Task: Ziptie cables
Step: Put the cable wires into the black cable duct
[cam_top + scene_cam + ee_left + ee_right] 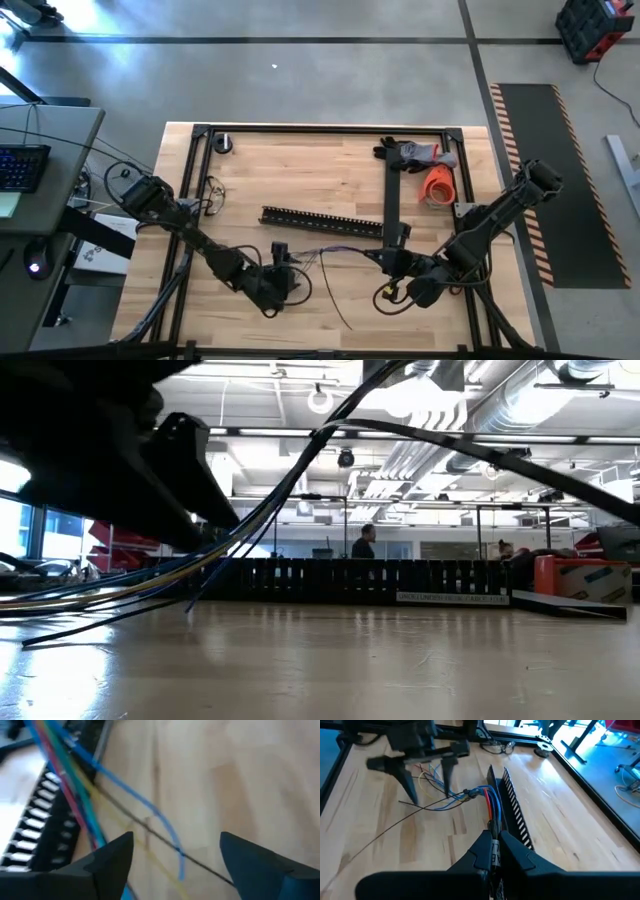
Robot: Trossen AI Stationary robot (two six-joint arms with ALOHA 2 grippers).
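Observation:
The cables (330, 252) are a thin bundle of blue, red, grey and yellowish wires on the wood table, near the black slotted duct (320, 220). Their frayed ends (436, 790) fan out on the table. My right gripper (493, 847) is shut on the bundle's other end. My left gripper (427, 782) is open and points down, with one finger on each side of the frayed ends (170, 840), touching nothing that I can see. In the low view the cables (150, 582) rise from the table toward the right. My right gripper pinches the cable bundle (490, 820) between its two fingers at the end away from the frayed tips. The fingers come from the table's right side and lie along the bundle. The held end is raised; the frayed end rests on the table.
A flat black cover strip (392, 190) lies beyond the duct's right end, with an orange tape roll (440, 185) and gloves (420, 152) near the far right corner. A small round object (222, 144) sits far left. A black frame (320, 128) borders the table.

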